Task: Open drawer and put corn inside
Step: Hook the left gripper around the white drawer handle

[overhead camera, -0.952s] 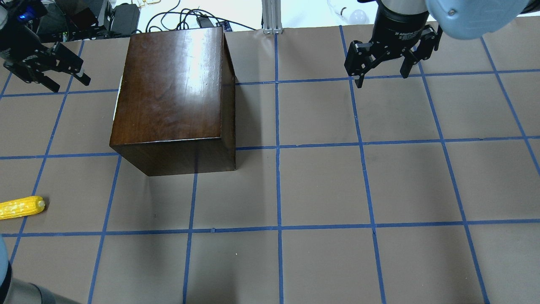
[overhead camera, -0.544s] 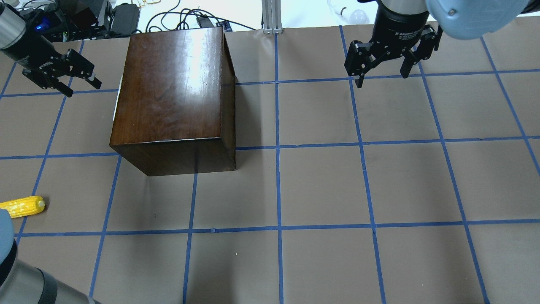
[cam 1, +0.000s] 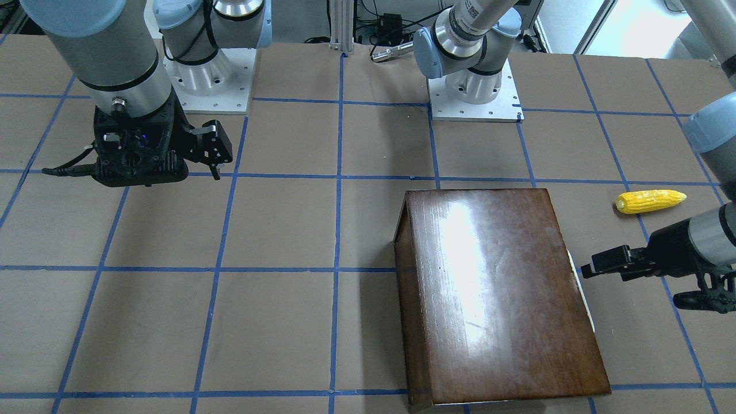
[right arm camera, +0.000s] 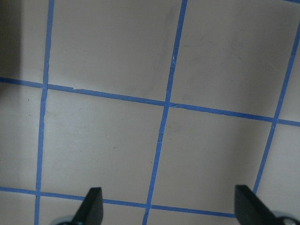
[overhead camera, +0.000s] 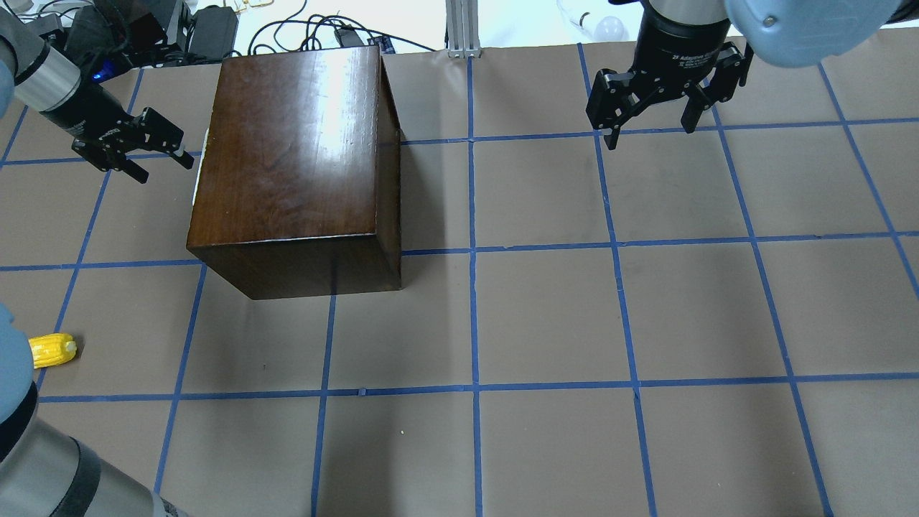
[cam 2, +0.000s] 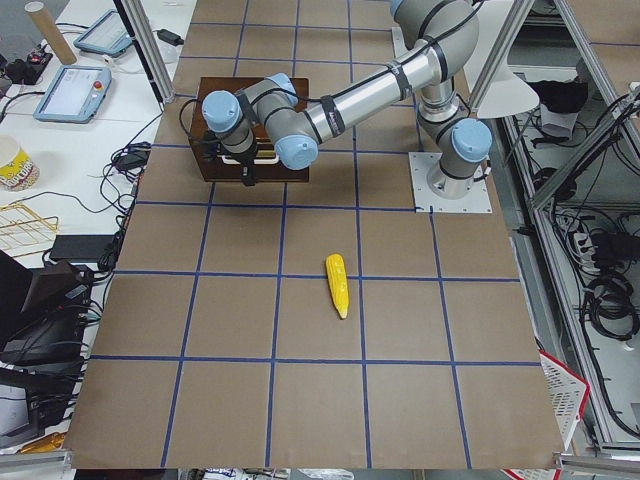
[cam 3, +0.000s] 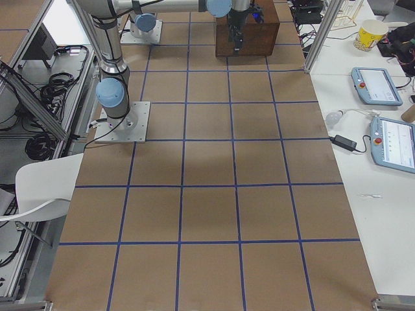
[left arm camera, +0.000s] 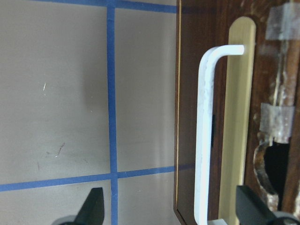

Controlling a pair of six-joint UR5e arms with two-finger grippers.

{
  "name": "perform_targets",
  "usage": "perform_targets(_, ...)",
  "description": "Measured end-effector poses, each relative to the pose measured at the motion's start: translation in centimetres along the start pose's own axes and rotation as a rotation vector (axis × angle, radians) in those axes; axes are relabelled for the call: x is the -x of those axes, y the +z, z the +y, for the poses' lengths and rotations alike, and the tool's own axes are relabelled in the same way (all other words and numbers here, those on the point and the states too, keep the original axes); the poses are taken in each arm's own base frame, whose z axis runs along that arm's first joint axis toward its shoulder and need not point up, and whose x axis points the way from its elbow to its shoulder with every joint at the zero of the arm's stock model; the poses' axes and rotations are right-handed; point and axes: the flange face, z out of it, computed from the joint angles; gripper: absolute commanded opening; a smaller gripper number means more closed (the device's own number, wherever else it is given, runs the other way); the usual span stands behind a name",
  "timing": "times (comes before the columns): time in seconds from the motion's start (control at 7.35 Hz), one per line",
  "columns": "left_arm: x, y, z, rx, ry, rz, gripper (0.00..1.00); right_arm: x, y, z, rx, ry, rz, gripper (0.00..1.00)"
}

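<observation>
The dark-brown cabinet (overhead camera: 294,165) stands at the table's left back, at the right front in the front-facing view (cam 1: 500,287). Its drawer is shut; the left wrist view shows the dark front panel (left arm camera: 187,93) with a white handle (left arm camera: 204,140). My left gripper (overhead camera: 166,170) is open, level with the handle and just short of it (left arm camera: 171,206). The yellow corn (overhead camera: 52,349) lies on the table near the left front edge, partly hidden by my left arm, and shows whole in the front-facing view (cam 1: 650,201). My right gripper (overhead camera: 652,136) is open and empty at the back right.
Cables and electronics (overhead camera: 179,29) lie beyond the table's far edge, with an aluminium post (overhead camera: 463,29) and a bulb (overhead camera: 610,29). Blue tape lines grid the brown table (overhead camera: 546,323).
My left gripper has moved right, up to the cabinet's left face. My left arm now covers part of the corn in the overhead view. The right arm has not moved.
</observation>
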Motion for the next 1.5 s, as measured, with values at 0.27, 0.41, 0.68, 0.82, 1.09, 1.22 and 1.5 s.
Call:
perform_targets(0.27, 0.3, 0.9, -0.1, 0.004, 0.0, 0.005, 1.0, 0.0, 0.0, 0.0, 0.0, -0.001, 0.0, 1.0)
perform_targets(0.41, 0.3, 1.4, -0.3, 0.009, 0.0, 0.01, 1.0, 0.0, 0.0, 0.0, 0.0, 0.0, 0.0, 1.0)
perform_targets(0.68, 0.4, 2.1, -0.5, 0.01, 0.0, 0.029, 1.0, 0.0, 0.0, 0.0, 0.0, -0.001, 0.0, 1.0)
perform_targets(0.82, 0.5, 2.5, -0.7, 0.011, 0.0, 0.036, 1.0, 0.0, 0.0, 0.0, 0.0, -0.001, 0.0, 1.0)
perform_targets(1.09, 0.7, 3.4, -1.2, 0.014, 0.0, 0.042, 1.0, 0.0, 0.0, 0.0, 0.001, -0.001, 0.0, 1.0)
perform_targets(1.22, 0.8, 3.8, -1.3, 0.017, -0.001, 0.045, 1.0, 0.0, 0.0, 0.0, 0.001, -0.001, 0.0, 1.0)
perform_targets(1.5, 0.9, 4.2, -1.4, 0.023, -0.001, 0.048, 1.0, 0.0, 0.0, 0.0, 0.0, 0.0, 0.0, 1.0)
